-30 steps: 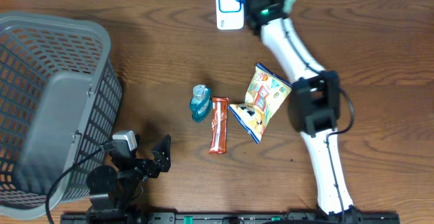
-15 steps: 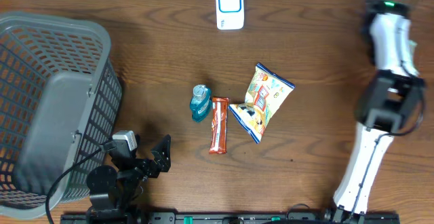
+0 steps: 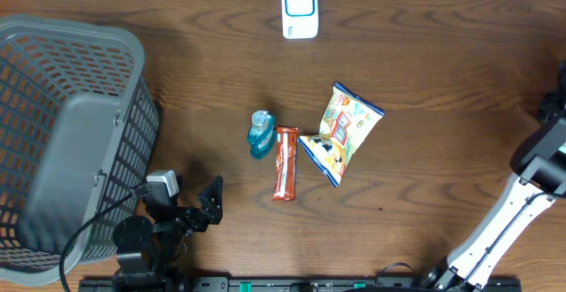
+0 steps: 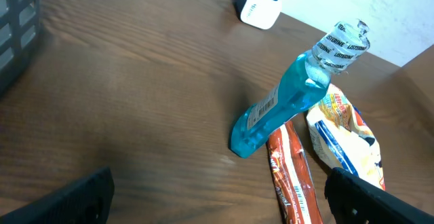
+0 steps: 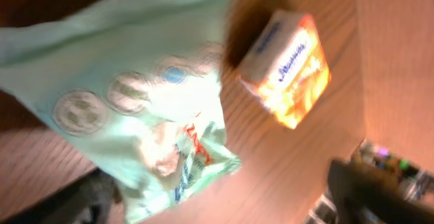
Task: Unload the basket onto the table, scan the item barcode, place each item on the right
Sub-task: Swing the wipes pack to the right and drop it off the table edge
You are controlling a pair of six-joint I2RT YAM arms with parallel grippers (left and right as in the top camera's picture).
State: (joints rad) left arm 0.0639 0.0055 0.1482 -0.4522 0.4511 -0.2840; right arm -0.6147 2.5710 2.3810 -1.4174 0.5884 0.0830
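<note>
Pale green bag (image 5: 129, 88): shows only in the right wrist view, blurred, lying crumpled on a light wooden surface. It carries round printed marks and some red lettering that cannot be read.
Orange box (image 5: 288, 64): just beside the bag on the same surface. Whether the two touch cannot be told.
Right gripper (image 5: 220, 190): fingers show as dark shapes in the two lower corners of its own view, spread wide. The bag's lower end lies near one finger but is not pinched — nothing is held.
Right arm (image 3: 531, 195): runs up along the right edge of the overhead view and passes out of frame.
Scanner (image 3: 300, 9): white with a blue outline, at the far edge of the table (image 3: 442, 80), well apart from the right arm.
Blue bottle (image 3: 261, 134): standing upright mid-table, with its barcode label showing in the left wrist view.
Snack bar (image 3: 285, 163): just beside the bottle, lengthwise.
Chip bag (image 3: 343, 133): on the far side of the bar from the bottle, its lower corner close to the bar.
Left gripper (image 4: 218, 183): jaws fully apart and empty — low over the table, pointed toward the bottle.
Basket (image 3: 88, 31): grey, on the table's left side.
</note>
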